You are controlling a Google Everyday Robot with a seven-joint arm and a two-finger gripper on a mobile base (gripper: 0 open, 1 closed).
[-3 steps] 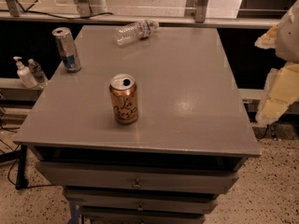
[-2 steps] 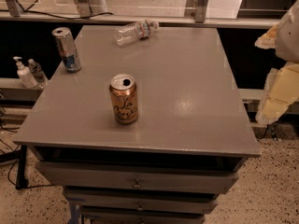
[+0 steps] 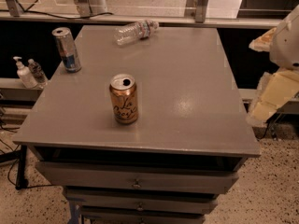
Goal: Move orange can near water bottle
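A: Position of the copper-orange aluminium drink can (image 3: 124, 100)?
B: Upright near the grey counter's (image 3: 187, 87) front edge, left of centre. The clear crinkled plastic water bottle (image 3: 135, 31) lies at the far edge, well apart.
A: Status of the hand (image 3: 273, 94)?
B: Beyond the right edge; open and empty.

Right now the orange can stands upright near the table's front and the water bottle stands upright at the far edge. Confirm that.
Not quite: the water bottle lies on its side at the far edge, as the camera view shows. The orange can does stand upright near the table's front. The gripper is off the table's right side, away from both.
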